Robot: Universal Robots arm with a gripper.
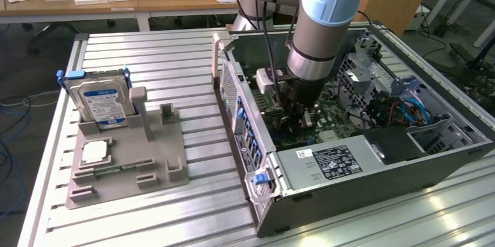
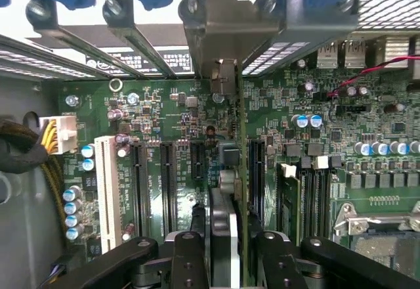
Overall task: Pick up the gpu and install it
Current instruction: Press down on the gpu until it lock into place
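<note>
while pinched edge-on in the pincer [image 2: 226, 249], the gpu [image 2: 241, 171] stands over the motherboard [image 2: 164, 111].
it runs from lower centre toward mid-frame.

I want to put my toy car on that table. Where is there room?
The ribbed metal table is bare behind the hard drive, up to the computer case. Its front edge near the grey holder tray is free too. Inside the case it is crowded: the tool is over the motherboard.
</note>
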